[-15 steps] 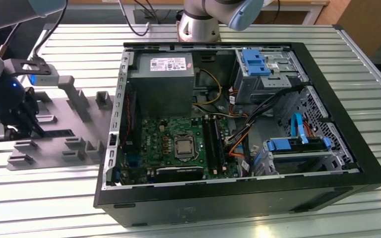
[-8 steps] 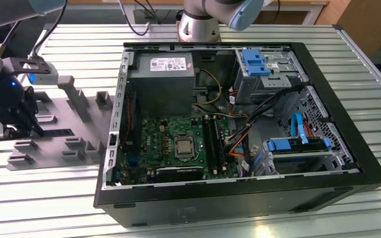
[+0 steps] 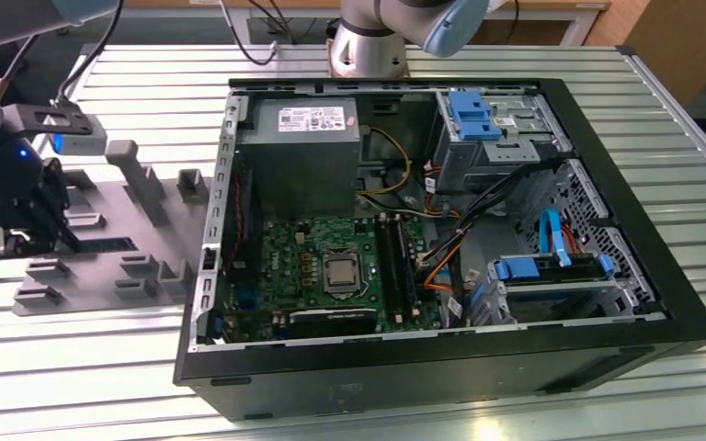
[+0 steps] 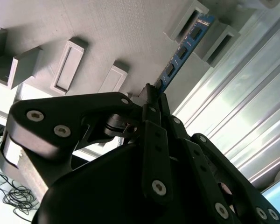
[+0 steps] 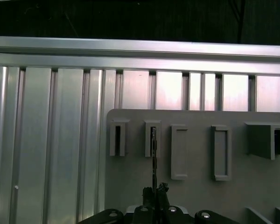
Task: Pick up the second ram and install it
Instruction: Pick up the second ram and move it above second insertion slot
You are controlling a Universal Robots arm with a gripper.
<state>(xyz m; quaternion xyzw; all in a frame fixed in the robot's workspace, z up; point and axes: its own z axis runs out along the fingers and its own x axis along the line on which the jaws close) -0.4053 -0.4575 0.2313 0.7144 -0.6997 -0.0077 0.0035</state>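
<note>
Clamping my gripper (image 4: 151, 95) on the second ram (image 4: 183, 50) at its middle; the gripper alone holds it on edge above the grey holder.

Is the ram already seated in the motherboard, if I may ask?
No; in the second wrist view the ram is held above the grey holder, the gripper at its middle.

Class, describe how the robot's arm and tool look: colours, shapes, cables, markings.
The arm is silver-grey tubing with a light blue joint cap; a black cable trails beside it. The tool is matt black, built of flat linked bars with round silver screw heads.
</note>
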